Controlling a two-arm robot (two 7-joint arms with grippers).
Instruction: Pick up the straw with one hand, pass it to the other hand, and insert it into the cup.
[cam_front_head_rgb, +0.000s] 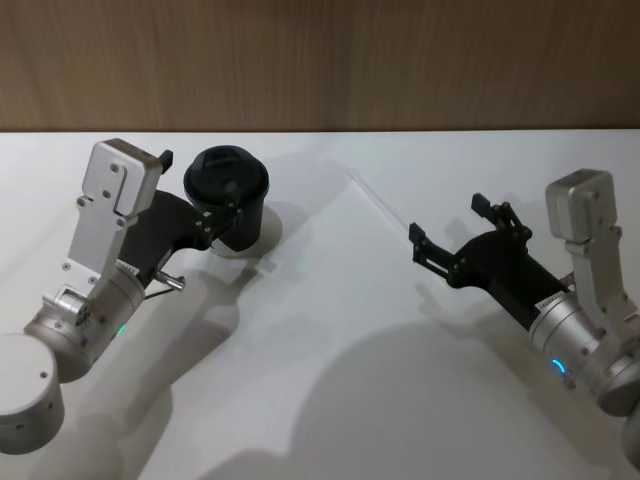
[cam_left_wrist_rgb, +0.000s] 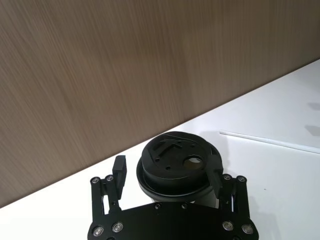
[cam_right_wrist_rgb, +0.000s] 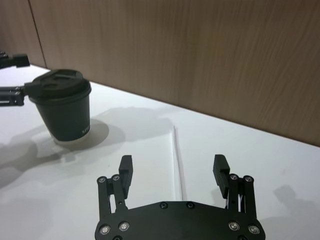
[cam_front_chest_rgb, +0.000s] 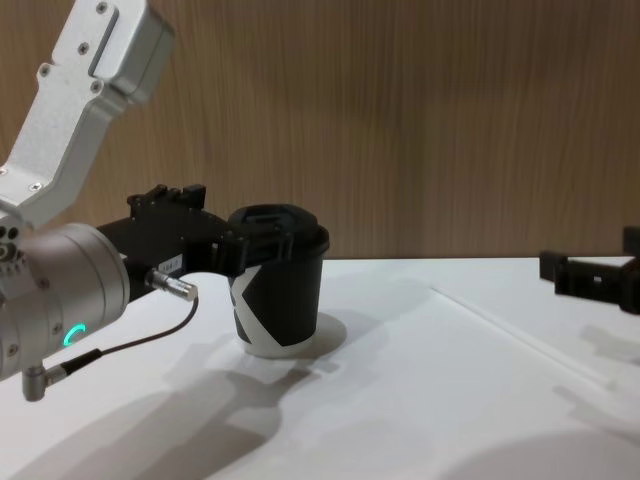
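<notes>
- Right gripper (cam_front_head_rgb: 450, 220): jaws spread wide and holding nothing. It sits low over the white table (cam_front_head_rgb: 320, 400), on the 3 o'clock side of the head view.
- Straw (cam_right_wrist_rgb: 176, 150): lies flat on the table, not held. In the right wrist view its near end runs in between the right gripper's fingers (cam_right_wrist_rgb: 125, 167), roughly centred in the gap. Whether the fingertips are down at table level cannot be told.
- Key relation: in the head view the straw extends from the right gripper toward a point between 10 and 11 o'clock. Its long axis runs from there to between 4 and 5 o'clock, in line with the gripper's reach. The jaws would therefore close across the straw, not along it.
- Nearer arm: the right gripper is at the straw. The left gripper (cam_front_head_rgb: 201, 183) is well apart from it, toward 9 o'clock.
- Left gripper: jaws open, straddling the cup (cam_front_head_rgb: 227, 170). The left wrist view shows a gap between one finger and the lid, so this is judged not to be a clamp.
- Cup: upright with its lid on, at 10 o'clock on the table. The straw's far end lies off the cup's 3 o'clock side, near but apart.
- Judged step: the pick-up is not yet made. The next move calls for closing on the straw's near end.
</notes>
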